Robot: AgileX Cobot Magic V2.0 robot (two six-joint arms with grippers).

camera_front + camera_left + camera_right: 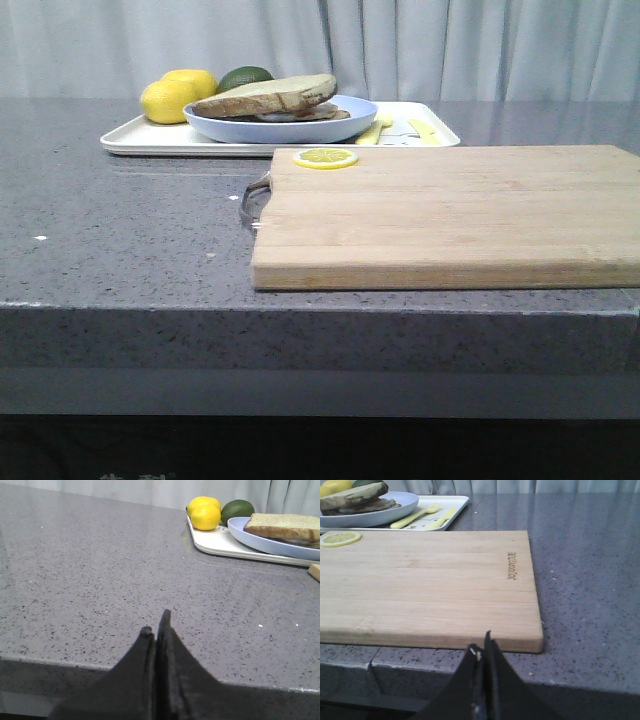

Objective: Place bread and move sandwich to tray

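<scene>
The thick bread slice (270,93) lies on top of the sandwich on the pale-blue plate (290,128), which stands on the white tray (140,138) at the back. The lower slices show under it (305,115); the egg is mostly hidden. The bread also shows in the left wrist view (285,526) and the right wrist view (352,495). My left gripper (156,627) is shut and empty, low at the table's front edge, left of the tray. My right gripper (481,647) is shut and empty in front of the cutting board's near edge.
A wooden cutting board (450,210) with a metal handle (255,200) lies in the middle, a lemon slice (325,158) on its far left corner. Two lemons (175,95) and an avocado (245,76) sit on the tray's left; a yellow fork and knife (422,516) lie on its right.
</scene>
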